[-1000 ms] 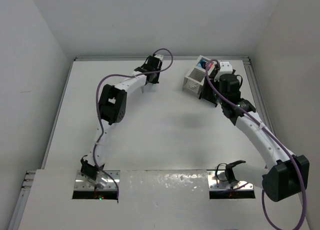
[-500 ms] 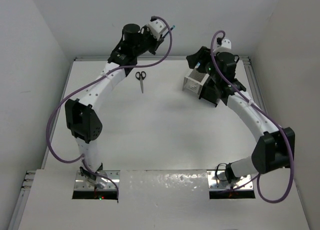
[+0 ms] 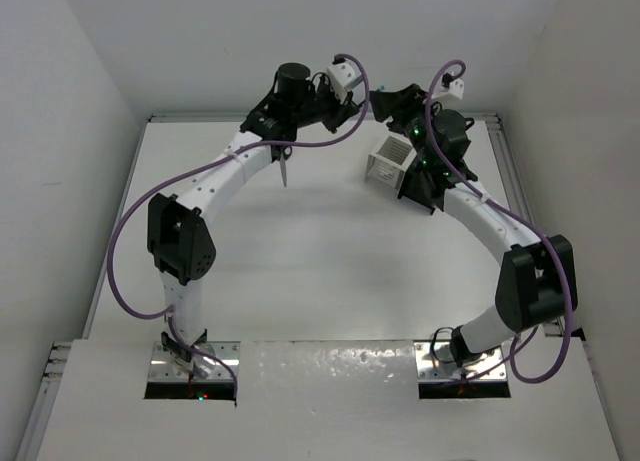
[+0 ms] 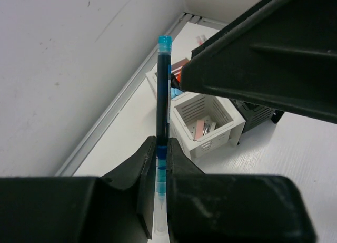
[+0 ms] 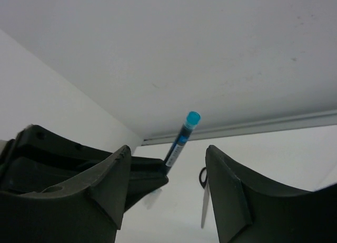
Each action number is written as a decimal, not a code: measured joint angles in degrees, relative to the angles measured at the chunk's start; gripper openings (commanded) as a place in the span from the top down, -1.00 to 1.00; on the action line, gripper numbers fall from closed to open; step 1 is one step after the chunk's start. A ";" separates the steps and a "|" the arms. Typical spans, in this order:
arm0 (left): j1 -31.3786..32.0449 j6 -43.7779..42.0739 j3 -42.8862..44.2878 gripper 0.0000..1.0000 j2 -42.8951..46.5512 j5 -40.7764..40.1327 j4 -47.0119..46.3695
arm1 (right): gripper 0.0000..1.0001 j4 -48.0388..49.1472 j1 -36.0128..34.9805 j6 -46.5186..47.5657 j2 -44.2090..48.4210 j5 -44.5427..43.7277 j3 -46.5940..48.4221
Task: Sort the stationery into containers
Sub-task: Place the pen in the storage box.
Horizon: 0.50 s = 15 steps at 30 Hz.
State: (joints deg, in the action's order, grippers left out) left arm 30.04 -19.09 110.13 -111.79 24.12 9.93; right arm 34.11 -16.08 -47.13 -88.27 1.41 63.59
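Observation:
My left gripper (image 4: 162, 148) is shut on a blue pen (image 4: 163, 95), which sticks out past its tips, cap end forward. It hangs high over the table's far edge, left of the containers. My right gripper (image 5: 168, 151) is open and faces it; in the right wrist view the blue pen (image 5: 182, 139) shows in the gap between the fingers, touching neither. In the top view the left gripper (image 3: 358, 99) and right gripper (image 3: 386, 99) nearly meet. The white container (image 4: 206, 128) holds a few items, and the black container (image 4: 259, 114) adjoins it. Black-handled scissors (image 3: 285, 169) lie on the table.
The back wall and its ledge run close behind both grippers. The right arm (image 3: 470, 196) arches over the black container (image 3: 418, 191) and beside the white one (image 3: 388, 159). A purple cable loops above each wrist.
The left gripper lifted off the table with the blue pen and swung right, uncovering the scissors. The right gripper rose from the containers and turned toward it.

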 measured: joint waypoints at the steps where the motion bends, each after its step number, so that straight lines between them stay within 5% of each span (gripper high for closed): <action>1: 0.09 0.11 0.00 1.00 -0.02 0.13 0.22 | -0.15 0.66 -0.04 -0.52 -0.07 0.00 0.00; 11: 1.01 0.44 0.00 1.00 -0.02 0.81 0.20 | -0.03 1.18 -0.24 -4.39 -4.13 -0.44 0.42; 15: 1.55 0.57 -0.02 1.00 -0.17 0.63 0.59 | 1.00 1.05 -0.33 -5.75 -5.44 0.20 1.38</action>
State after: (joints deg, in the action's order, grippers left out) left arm 31.59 -18.52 110.10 -111.96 24.75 10.52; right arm 35.16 -16.40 -52.88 -93.71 1.61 64.97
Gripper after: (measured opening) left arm 0.063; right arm 0.213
